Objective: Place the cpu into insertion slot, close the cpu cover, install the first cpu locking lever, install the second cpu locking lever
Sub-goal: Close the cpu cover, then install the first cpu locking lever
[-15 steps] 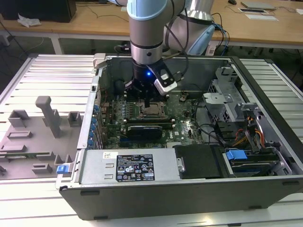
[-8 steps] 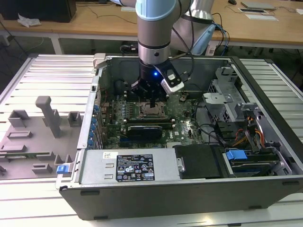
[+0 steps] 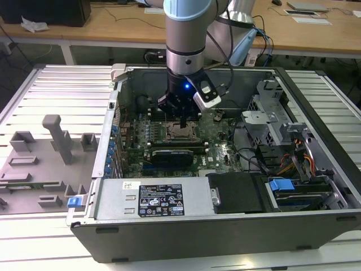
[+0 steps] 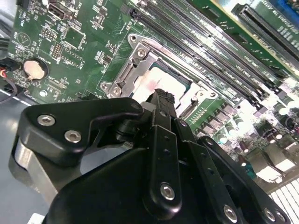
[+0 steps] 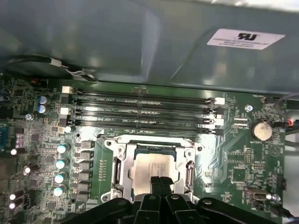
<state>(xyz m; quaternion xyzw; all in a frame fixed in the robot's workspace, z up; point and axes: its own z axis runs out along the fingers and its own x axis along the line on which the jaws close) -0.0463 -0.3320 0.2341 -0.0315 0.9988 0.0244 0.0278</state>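
Your gripper [image 5: 161,183] is clenched empty, probably to serve as one blunt pressing tip. It stands over the cpu [image 5: 147,168], which the cpu cover [image 5: 120,163] frames.

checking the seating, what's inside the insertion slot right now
The cpu lies in it, its pale metal top framed by the cpu cover. The shut tool covers part of that top, and the contacts underneath are hidden.
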